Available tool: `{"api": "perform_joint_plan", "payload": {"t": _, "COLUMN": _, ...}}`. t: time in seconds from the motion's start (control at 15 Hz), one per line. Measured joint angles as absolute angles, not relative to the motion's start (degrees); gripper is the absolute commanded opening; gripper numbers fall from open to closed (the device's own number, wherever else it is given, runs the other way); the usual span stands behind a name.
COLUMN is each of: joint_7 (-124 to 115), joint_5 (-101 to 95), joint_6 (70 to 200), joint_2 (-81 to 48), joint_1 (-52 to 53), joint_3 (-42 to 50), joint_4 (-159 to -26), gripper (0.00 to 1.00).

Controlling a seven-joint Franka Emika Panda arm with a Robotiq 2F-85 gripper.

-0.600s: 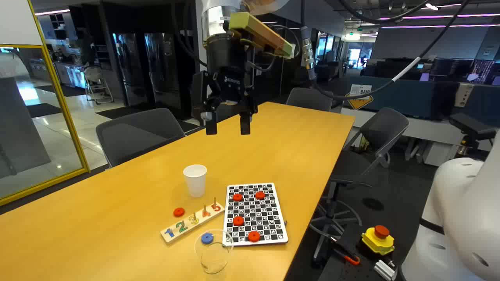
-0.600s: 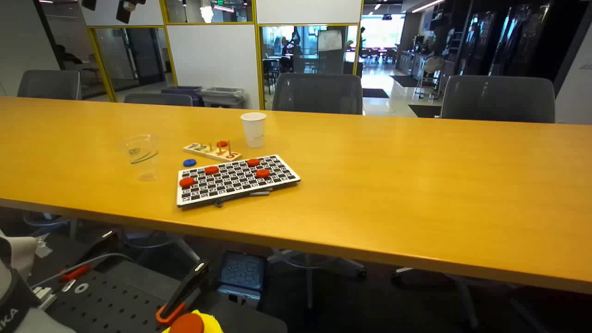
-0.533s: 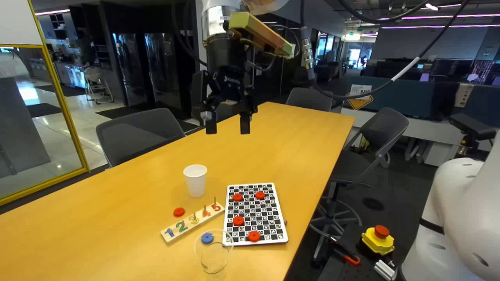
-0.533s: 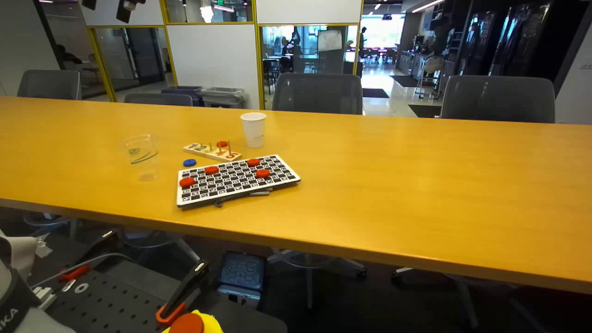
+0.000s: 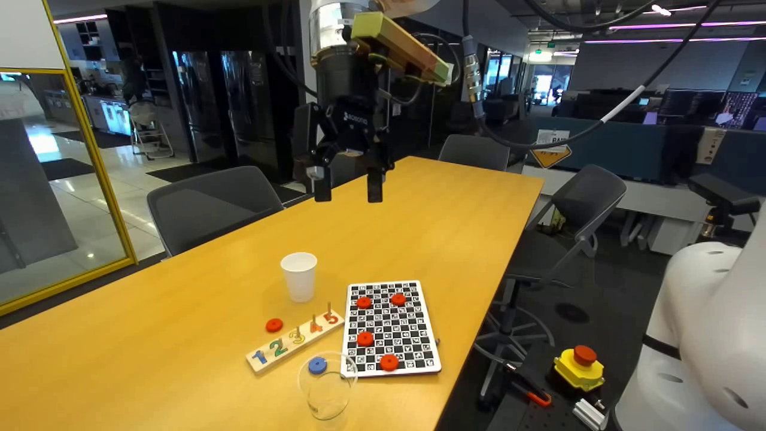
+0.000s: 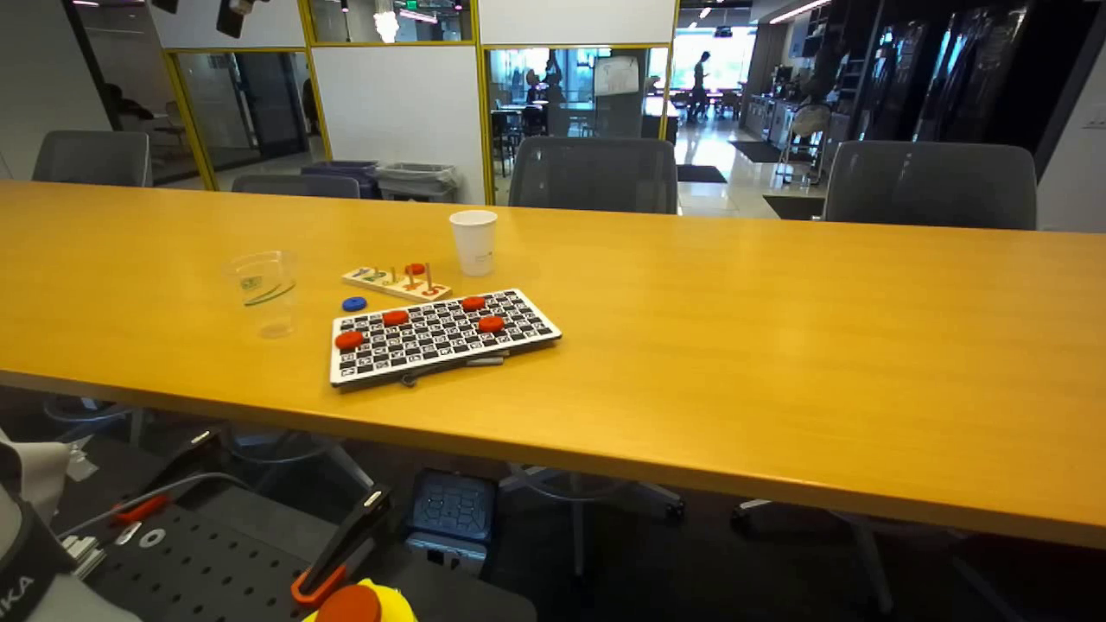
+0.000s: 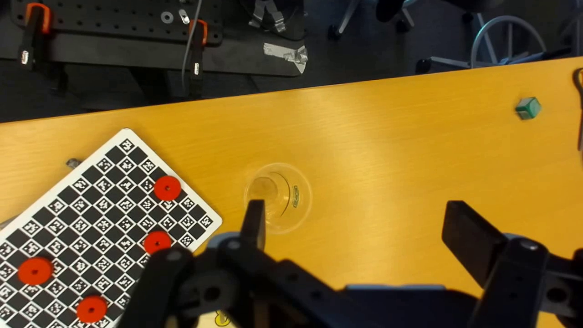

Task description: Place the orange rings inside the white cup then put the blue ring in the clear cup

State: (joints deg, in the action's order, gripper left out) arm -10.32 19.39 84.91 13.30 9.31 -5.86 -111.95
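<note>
Gripper [image 5: 349, 193] high above the table [image 6: 734, 345], its fingers [image 5: 374, 187] standing wide apart.
Four orange rings [image 5: 389, 364] lie on the checkered board [image 5: 392, 323]; a fifth ring [image 5: 274, 325] lies just beside the wooden number strip [image 5: 295, 342], near the white cup [image 5: 299, 279]. The blue ring [image 6: 354, 304] rests on the table, near the clear cup [image 6: 266, 295], which stands upright.

Gripper [image 6: 197, 12]: cut off by the upper edge of an exterior view; only its lowest part shows. White cup [image 6: 473, 245]: floor hidden by the near wall in both exterior views; side marking too small to read. Far orange ring [image 6: 418, 269]: partly covered by a peg [image 6: 411, 281] in an exterior view. Checkered board [image 7: 101, 225]: cut off by two edges of the wrist view. Grey item [image 6: 486, 361] on its near side: mostly hidden beneath; type cannot be identified.
</note>
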Motion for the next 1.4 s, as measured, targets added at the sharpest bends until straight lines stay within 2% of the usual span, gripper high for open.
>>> {"api": "perform_joint_plan", "payload": {"t": 0.4, "joint_7": -10.32, "joint_5": 17.66, "joint_6": 89.51, "joint_2": 12.70, "joint_1": 8.91, "joint_3": -6.52, "joint_4": -115.77, "gripper": 1.00}}
{"api": "perform_joint_plan", "payload": {"t": 1.0, "joint_7": -20.29, "joint_5": 6.71, "joint_6": 120.94, "joint_2": 10.55, "joint_1": 5.59, "joint_3": -7.64, "joint_4": -132.35, "gripper": 1.00}}
{"api": "perform_joint_plan", "payload": {"t": 1.4, "joint_7": -31.73, "joint_5": -3.23, "joint_6": 130.47, "joint_2": 3.75, "joint_1": 0.64, "joint_3": -5.55, "joint_4": -134.73, "gripper": 1.00}}
